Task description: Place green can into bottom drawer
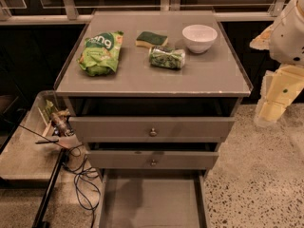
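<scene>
**Now for the grab: green can up top, bottom drawer open below**

Far left of the frame: a low shelf with clutter and black cables trailing over the floor, well apart from the job.

On the left part of the cabinet top: a bright green snack bag, best left alone.

Toward the middle: a green-topped sponge at the back and, just in front of it and slightly right, the green can, lying on its side, silver ends pointing left and right. Very close to the sponge, perhaps touching; hard to say.

Straight below in the frame: two knobbed upper drawers, then the bottom drawer, pulled out toward the lower edge, floor bare.

Further right on the top: a white bowl, near the can but apart from it.

At the right edge, off the cabinet's side and higher than its top: the gripper, pale yellow, well away from the can, nothing visibly in it. Spread, not pressed together.

Judging by this, hardly begun; reaching comes first.

- Approach from above, passing over the bowl's rim rather than past it.
- Close across the can's round body, not its ends, to stop any rolling.
- Keep off the sponge behind and the bowl to the right.
- Lift straight up before travelling.
- Carry out in front of the upper drawers, then down.
- Release low over the middle of the drawer floor, away from the side walls.
</scene>
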Action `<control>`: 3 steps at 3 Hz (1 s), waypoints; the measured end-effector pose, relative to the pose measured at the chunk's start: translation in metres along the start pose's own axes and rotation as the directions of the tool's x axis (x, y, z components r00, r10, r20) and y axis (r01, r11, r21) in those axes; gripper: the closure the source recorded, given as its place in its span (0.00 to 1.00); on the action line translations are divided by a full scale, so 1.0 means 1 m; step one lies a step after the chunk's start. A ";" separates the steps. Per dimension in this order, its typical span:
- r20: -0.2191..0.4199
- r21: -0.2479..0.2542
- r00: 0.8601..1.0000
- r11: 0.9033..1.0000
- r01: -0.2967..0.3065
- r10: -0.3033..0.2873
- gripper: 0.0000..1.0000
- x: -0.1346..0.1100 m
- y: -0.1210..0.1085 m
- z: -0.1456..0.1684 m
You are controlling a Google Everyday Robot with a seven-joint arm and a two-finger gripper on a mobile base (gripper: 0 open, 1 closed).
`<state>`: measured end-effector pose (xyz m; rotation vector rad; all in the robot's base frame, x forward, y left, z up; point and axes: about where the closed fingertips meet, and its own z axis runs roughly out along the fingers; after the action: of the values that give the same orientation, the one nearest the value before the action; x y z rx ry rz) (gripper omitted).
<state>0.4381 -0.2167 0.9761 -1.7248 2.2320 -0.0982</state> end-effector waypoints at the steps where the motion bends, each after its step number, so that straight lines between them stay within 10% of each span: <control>1: 0.001 0.000 1.000 1.000 0.001 -0.001 0.00 0.000 0.000 0.000; 3: 0.046 0.038 0.997 0.998 0.055 -0.056 0.00 -0.031 -0.008 0.001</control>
<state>0.4528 -0.1888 0.9838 -1.7518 2.1360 -0.1098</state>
